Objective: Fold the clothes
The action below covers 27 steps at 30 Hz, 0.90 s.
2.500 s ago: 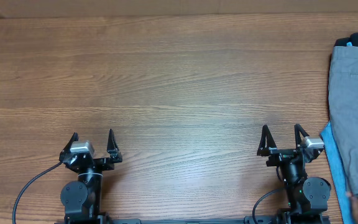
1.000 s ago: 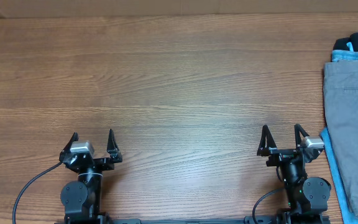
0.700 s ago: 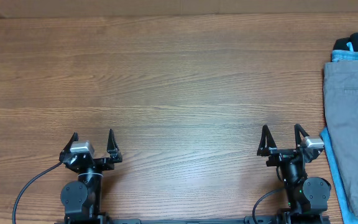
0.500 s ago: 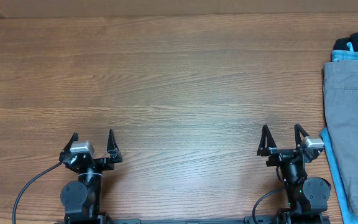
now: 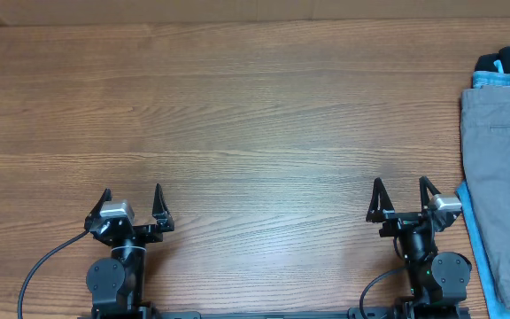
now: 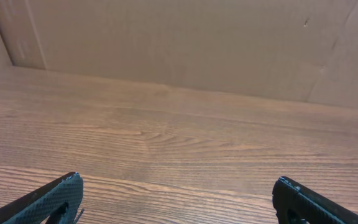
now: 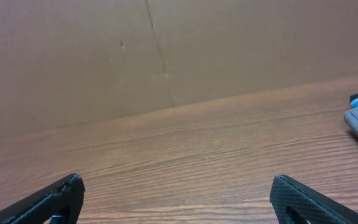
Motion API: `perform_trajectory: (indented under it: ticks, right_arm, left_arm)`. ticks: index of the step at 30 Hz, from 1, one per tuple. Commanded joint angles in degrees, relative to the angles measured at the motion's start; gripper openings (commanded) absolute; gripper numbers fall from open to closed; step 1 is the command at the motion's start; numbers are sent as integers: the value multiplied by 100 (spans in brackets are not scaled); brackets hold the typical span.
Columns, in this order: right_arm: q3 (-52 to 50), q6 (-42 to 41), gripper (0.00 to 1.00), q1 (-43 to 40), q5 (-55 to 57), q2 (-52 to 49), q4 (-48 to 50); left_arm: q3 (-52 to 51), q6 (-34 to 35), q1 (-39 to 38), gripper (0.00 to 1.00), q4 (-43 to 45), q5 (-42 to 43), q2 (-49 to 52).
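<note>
While the broad brown wood-grain table (image 5: 255, 106) fills nearly the whole overhead view, the clothes lie only at its right edge, partly cut off by the frame. A plain tan cardboard wall (image 6: 179, 43) stands along the table's far side in both wrist views.

The grey woven cotton shorts (image 5: 507, 177) lie flat on top of the pile at the table's right edge, running from the far part of that edge down to the near side. Under them lie the light blue denim jeans (image 5: 475, 232), showing as a narrow strip along the shorts' inner side and a band at their far end. A dark, nearly black piece of cloth (image 5: 507, 58) peeks out at the table's far right corner, touching the jeans; what it is cannot be told.

At the table's near edge, the black right gripper (image 5: 401, 182) sits just beside the blue strip without touching it, fingers spread wide and holding nothing. The black left gripper (image 5: 132, 190) sits at the same near edge, well apart from the clothes on the table's left part, its fingers likewise wide and empty. A thin black cable (image 5: 42, 266) curves off from its base toward the table's near left corner.
</note>
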<state>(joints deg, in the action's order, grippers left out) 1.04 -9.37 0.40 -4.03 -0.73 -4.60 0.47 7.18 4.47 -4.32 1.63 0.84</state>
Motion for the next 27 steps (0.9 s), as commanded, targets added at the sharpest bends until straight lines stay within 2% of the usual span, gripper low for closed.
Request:
perform_trajectory:
  ticks: [1,5,9,12,15,20,23,27]
  right_arm:
    - [-59,20,100,-15,44,57,315]
    - [-59,17,100,-15,-195,57,428]
    - [-59,-391,100,-15,-1303,57,457]
    - [-57,-420,100,-15,-1110,57,824]
    - [-55,-590,100,-17,-1080,57,1725]
    - [-48,-590,100,-15,-627,57,2608]
    - [136,-584,100,-15,-2,24,2745]
    - [638,-542,100,-15,284,-337,2745]
  left_arm:
    - [-20,13,-37,100,-11,-59,-59]
    - [-20,11,-37,100,-11,-59,-59]
    - [-20,13,-37,100,-11,-59,-59]
    - [-20,13,-37,100,-11,-59,-59]
    - [-20,13,-37,100,-11,-59,-59]
    - [-20,13,-37,100,-11,-59,-59]
    - [-20,13,-37,100,-11,-59,-59]
    - [-20,13,-37,100,-11,-59,-59]
